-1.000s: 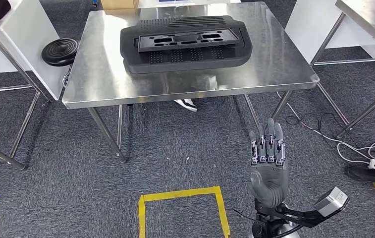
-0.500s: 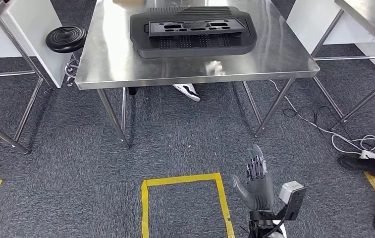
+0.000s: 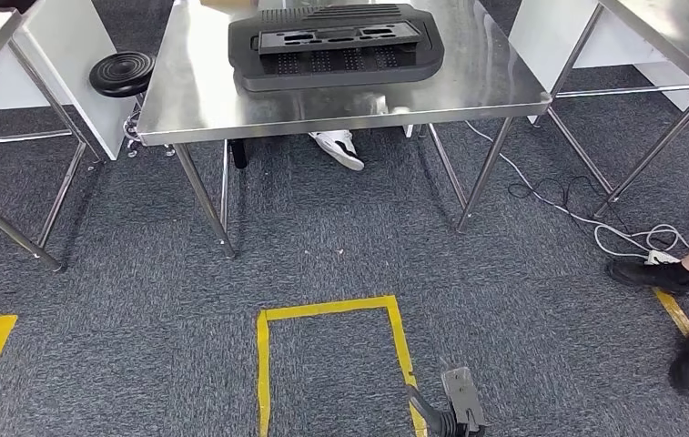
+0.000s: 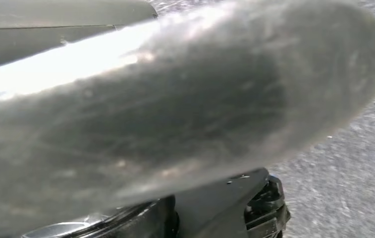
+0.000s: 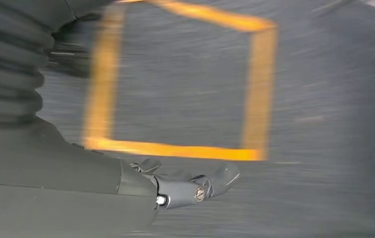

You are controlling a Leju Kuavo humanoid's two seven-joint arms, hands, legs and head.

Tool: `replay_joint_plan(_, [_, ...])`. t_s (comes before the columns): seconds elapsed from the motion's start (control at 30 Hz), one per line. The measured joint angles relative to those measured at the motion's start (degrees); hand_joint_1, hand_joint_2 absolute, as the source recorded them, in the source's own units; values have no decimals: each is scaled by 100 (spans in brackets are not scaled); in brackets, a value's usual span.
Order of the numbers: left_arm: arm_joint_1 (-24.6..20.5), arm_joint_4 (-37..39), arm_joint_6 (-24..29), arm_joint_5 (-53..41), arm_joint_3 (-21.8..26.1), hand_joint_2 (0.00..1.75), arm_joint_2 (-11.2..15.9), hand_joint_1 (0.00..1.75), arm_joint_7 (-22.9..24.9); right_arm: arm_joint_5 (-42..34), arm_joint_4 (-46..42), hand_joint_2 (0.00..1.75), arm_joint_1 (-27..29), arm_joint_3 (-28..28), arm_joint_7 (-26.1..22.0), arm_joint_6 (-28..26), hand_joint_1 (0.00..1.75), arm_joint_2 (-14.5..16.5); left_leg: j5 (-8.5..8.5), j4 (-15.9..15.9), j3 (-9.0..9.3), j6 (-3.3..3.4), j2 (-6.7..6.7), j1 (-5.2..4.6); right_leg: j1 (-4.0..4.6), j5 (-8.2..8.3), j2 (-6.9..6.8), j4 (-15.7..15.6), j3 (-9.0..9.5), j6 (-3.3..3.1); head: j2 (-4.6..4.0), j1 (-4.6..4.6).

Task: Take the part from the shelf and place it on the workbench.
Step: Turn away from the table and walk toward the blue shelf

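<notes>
the black perforated plastic part (image 3: 335, 45) lies flat on the steel workbench (image 3: 186, 105) at the top centre of the head view, with a narrower slotted black panel (image 3: 340, 37) resting on top of it. judged from that, the placing step looks done and the robot is at the stage of standing clear of the bench; no shelf can be seen from here. if another part is wanted, the next move would call for turning toward the shelf, with both arms kept low and clear of the table legs.

the right hand (image 5: 185, 186) shows in the right wrist view as a few slim fingers lying together over the carpet, with nothing between them; motion blur leaves it unclear whether they are curled shut or just relaxed, so i cannot tell. its wrist camera block (image 3: 461, 399) sits at the bottom centre of the head view. the left wrist view is a grey blur close to the lens, and the left hand's state cannot be told.

there is a cardboard box at the back left of the workbench. a yellow taped square (image 3: 329, 364) marks the carpet at lower centre, a black round stool (image 3: 122, 73) stands at the upper left, and a person's black shoes (image 3: 677, 309) are at the right edge beside a white cable (image 3: 632, 241).
</notes>
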Motion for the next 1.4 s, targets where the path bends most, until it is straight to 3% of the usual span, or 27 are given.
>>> replay_joint_plan(0.03, [-5, 0, 2, -14, 0, 0, 1, 0, 9, 0, 312, 0, -37, -60, 117, -54, 0, -7, 125, -239, 263, -5, -2, 9, -7, 43, -5, 51, -97, 29, -1, -2])
replay_joint_plan(0.1, [-24, 0, 5, -30, 0, 0, -3, 0, 26, -15, 769, 0, -78, -163, 285, -94, 0, -30, 35, -986, 831, -11, -32, 8, -2, 100, -11, 161, -261, 99, -1, -4])
replay_joint_plan(0.17, [-44, 0, 6, -40, 0, 0, -6, 0, 32, -23, 1100, 0, -124, -240, 366, -102, 0, -50, -155, -1416, 1051, 40, -64, -28, 10, 178, -13, 219, -356, 174, -1, -7])
replay_joint_plan(0.23, [-52, 1, 8, -56, 0, 0, -5, 0, 37, -22, 1373, 0, -163, -302, 531, -106, 0, -63, -88, -1477, 967, 173, -45, -55, -1, 260, -4, 216, -409, 243, -1, -10])
replay_joint_plan(0.27, [-57, 1, 10, -66, 0, 0, -5, 0, 42, -19, 1491, 0, -167, -328, 666, -106, 0, -70, -25, -1489, 894, 251, -30, -59, -9, 210, 9, 252, -457, 253, 0, -15])
replay_joint_plan(0.33, [-62, 1, 15, -83, 1, 0, -3, 0, 51, 2, 1689, 0, -150, -354, 1000, -102, 0, -75, 133, -1510, 695, 372, -6, -51, -17, -201, 39, 607, -632, 198, 0, -2])
replay_joint_plan(0.4, [-64, 0, 21, -91, 1, 0, -1, 0, 54, 85, 1830, 0, -133, -357, 1343, -102, 0, -71, 304, -1507, 483, 407, -3, -60, -17, -740, 56, 1301, -809, 133, 0, 17])
replay_joint_plan(0.43, [-64, 0, 23, -93, 1, 0, -1, 0, 55, 160, 1887, 0, -130, -353, 1498, -116, 0, -71, 392, -1505, 379, 404, 5, -64, -17, -863, 59, 1613, -829, 150, 0, 19])
replay_joint_plan(0.5, [-63, 0, 26, -96, 0, 0, -4, 0, 55, 334, 1977, 0, -125, -332, 1775, -167, 0, -69, 575, -1499, 168, 387, 22, -69, -17, -748, 63, 1813, -628, 267, -1, 22])
replay_joint_plan(0.57, [-65, 0, 27, -96, 0, 0, -9, 0, 55, 444, 2030, 0, -128, -308, 1936, -211, 0, -64, 754, -1494, -24, 352, 29, -71, -16, -539, 65, 1255, -40, 337, -1, 25])
replay_joint_plan(0.63, [-68, 0, 28, -96, 1, 0, -13, 0, 55, 478, 2055, 0, -150, -299, 1984, -227, 0, -56, 914, -1500, -127, 294, 34, -85, 10, -649, 66, 326, 645, 267, 0, 19])
replay_joint_plan(0.67, [-69, 0, 30, -96, 1, 0, -14, 0, 54, 484, 2067, 0, -162, -297, 1994, -230, 0, -50, 998, -1522, -140, 259, 42, -88, 29, -729, 67, 18, 832, 216, 0, 16])
replay_joint_plan(0.7, [-67, 0, 31, -96, 1, 0, -14, 0, 54, 486, 2082, 0, -170, -295, 2002, -231, 0, -44, 1086, -1566, -136, 217, 50, -88, 50, -758, 67, -130, 888, 171, 0, 10])
replay_joint_plan(0.77, [-53, 1, 32, -96, 1, 0, -11, 0, 54, 489, 2124, 0, -168, -293, 2016, -232, 0, -29, 1131, -1631, -144, 142, 55, -64, 29, -634, 56, -125, 776, 87, -1, 2])
replay_joint_plan(0.8, [-42, 2, 31, -96, 2, 0, -10, 0, 54, 489, 2139, 0, -160, -292, 2026, -232, 0, -24, 963, -1564, -174, 111, 50, -54, 10, -553, 46, -125, 713, 33, -1, -7])
replay_joint_plan(0.83, [-30, 2, 31, -96, 3, 0, -8, 0, 55, 489, 2152, 0, -151, -292, 2033, -232, 0, -20, 667, -1378, -226, 88, 43, -46, -12, -468, 36, -130, 639, -14, -1, -12])
replay_joint_plan(0.9, [-23, 2, 31, -97, 3, 0, -8, 0, 56, 490, 2162, 0, -139, -291, 2043, -232, 0, -17, -11, -682, -337, 42, 27, -35, -12, -313, 28, -124, 468, -70, -1, -20])
replay_joint_plan(0.93, [-25, 2, 32, -98, 2, 0, -8, 0, 56, 491, 2168, 0, -137, -290, 2043, -232, 0, -14, -169, -298, -361, 18, 20, -30, -8, -237, 26, -115, 380, -71, -1, -20])
replay_joint_plan(0.97, [-30, 2, 32, -98, 2, 0, -8, 0, 56, 492, 2174, 0, -137, -290, 2043, -232, 0, -10, -167, -17, -328, -2, 17, -22, -6, -164, 22, -100, 289, -59, 0, -21])
replay_joint_plan(1.0, [-34, 2, 32, -98, 2, 0, -7, 0, 56, 493, 2180, 0, -136, -289, 2043, -232, 0, -7, -44, 89, -215, -16, 17, -11, -9, -100, 18, -72, 196, -40, 0, -21])
replay_joint_plan(1.03, [-39, 2, 32, -98, 2, 0, -7, 0, 56, 493, 2185, 0, -134, -289, 2043, -232, 0, -3, 114, -16, 4, -26, 18, 3, -19, -49, 16, -28, 102, -12, 0, -22])
replay_joint_plan(1.1, [-57, 1, 32, -98, 2, 0, -8, 0, 56, 499, 2191, 0, -135, -289, 2049, -232, 0, -1, 146, -720, 624, -49, 7, 27, -26, 12, 14, 108, -86, 49, 0, -26])
replay_joint_plan(1.17, [-77, 0, 33, -99, 2, 0, -11, 0, 52, 543, 2195, 0, -146, -279, 2121, -235, 0, -1, -66, -1316, 1007, -18, -24, 13, -6, 63, 11, 226, -226, 122, 0, -22])
replay_joint_plan(1.27, [-74, 0, 71, -117, 2, 0, -10, 0, 16, 675, 2206, 0, -149, -214, 2361, -272, 0, -3, -83, -1458, 917, 175, -29, -19, -12, 118, 14, 273, -385, 215, -1, -13])
replay_joint_plan(1.3, [-68, 0, 98, -126, 3, 0, -10, 0, -3, 714, 2211, 0, -138, -187, 2433, -289, 0, -4, -37, -1469, 844, 249, -20, -18, -19, 28, 22, 354, -456, 212, -1, -7])
replay_joint_plan(1.33, [-62, 0, 124, -132, 3, 0, -10, 0, -21, 748, 2218, 0, -125, -164, 2495, -303, 0, -3, 25, -1480, 764, 312, -11, -15, -21, -150, 31, 536, -552, 191, 0, -6])
replay_joint_plan(1.4, [-61, 0, 153, -134, 4, 0, -10, 0, -45, 794, 2226, 0, -115, -128, 2575, -315, 0, 0, 147, -1483, 605, 371, 0, -22, -24, -642, 45, 1176, -772, 126, 0, 2])
